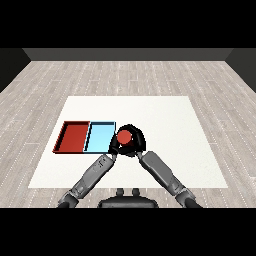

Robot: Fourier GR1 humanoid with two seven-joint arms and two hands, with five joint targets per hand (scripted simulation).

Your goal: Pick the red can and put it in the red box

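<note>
**Red can gripped upright beside the trays**

Grey plank flooring surrounds a white table (165, 130), where two shallow trays lie side by side at the table's nine o'clock — a red tray (64, 137) on the outside, a light blue tray (100, 126) touching its inner edge. Just beyond the blue tray's three o'clock edge, near the table's centre, stands the red can (124, 136). Its round top faces up toward the viewer, so its long axis runs vertical, with no visible tilt.

Both black hands meet around it. The right hand (139, 142) curls about the can from the three o'clock side, fingers arching over the far rim — closed on the can. The left hand (114, 146) sits against the can's seven o'clock side, right next to the blue tray's near corner; whether its fingers are curled or straight cannot be told from this angle. Both grey forearms reach in from six o'clock, converging on the can.
</note>
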